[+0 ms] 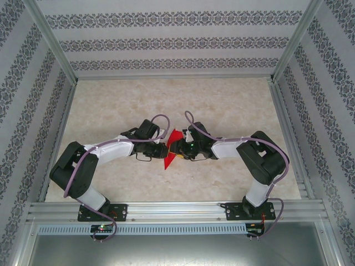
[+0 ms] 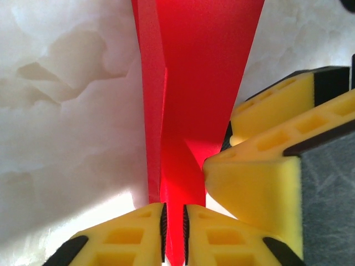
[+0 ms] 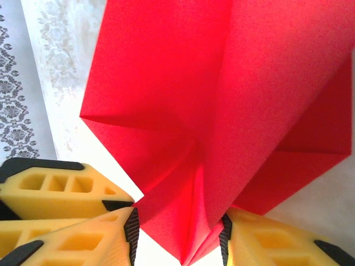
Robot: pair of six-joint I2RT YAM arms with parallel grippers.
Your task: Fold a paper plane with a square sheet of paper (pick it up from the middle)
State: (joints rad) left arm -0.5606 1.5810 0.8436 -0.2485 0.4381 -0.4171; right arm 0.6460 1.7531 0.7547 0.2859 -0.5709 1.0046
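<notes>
arms: both reach in from the near edge of the table [image 1: 233,105] and meet nose to nose over its middle.
left claw [image 2: 175,213]: pads sit close on either side of the narrow folded end of the red paper [image 2: 199,83]. I can't tell whether that's a firm pinch or a loose one.
right claw [image 3: 177,233]: part open around the red paper, with the creased bundle between both pads.
paper place: over the table centre, about midway between near and far edges, and it looks held clear of the surface.
paper vs claws: the left claw comes at it from the left and the right claw from the right. They sit just beside each other on the same narrow end, and the wide folded flaps fan away from both.
why held so: I read this as a re-grip, where one side steadies the crease so the other can shift.
risk: the sheet is thin. A twist between the claws would spoil the crease, and if both loosen it drops.
</notes>
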